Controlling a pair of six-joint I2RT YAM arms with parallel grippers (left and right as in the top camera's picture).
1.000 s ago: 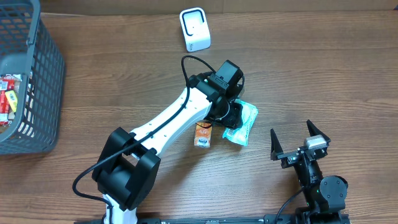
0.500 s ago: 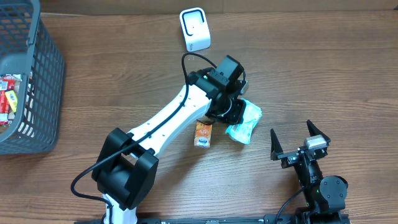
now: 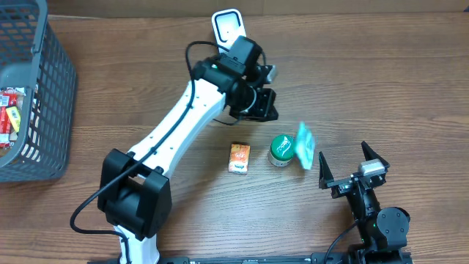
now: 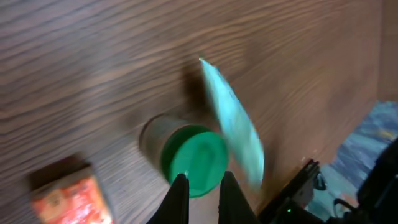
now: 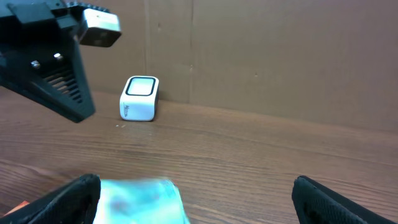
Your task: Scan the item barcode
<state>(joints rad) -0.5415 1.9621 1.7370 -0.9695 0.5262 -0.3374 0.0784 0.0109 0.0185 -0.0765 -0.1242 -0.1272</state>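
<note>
My left gripper point(image 3: 261, 108) is shut with nothing in it, up off the table just in front of the white scanner point(image 3: 229, 25). In the left wrist view its fingertips point(image 4: 179, 193) hang above a green-lidded jar point(image 4: 193, 160). A teal packet point(image 3: 305, 145), blurred and on edge, is right of the jar point(image 3: 281, 149) and free of both grippers. It also shows in the left wrist view point(image 4: 233, 121) and low in the right wrist view point(image 5: 140, 202). An orange packet point(image 3: 239, 158) lies left of the jar. My right gripper point(image 3: 344, 155) stands open near the front edge, empty.
A grey basket point(image 3: 44, 110) holding several packets stands at the far left. The scanner point(image 5: 140, 98) sits at the back of the table before a brown wall. The left arm's black wrist point(image 5: 50, 68) fills the upper left of the right wrist view.
My left gripper closed fully, lost the teal packet and moved back-left toward the scanner. The packet has gone to the right, and the green-lidded jar is now uncovered. The right arm stayed still.
</note>
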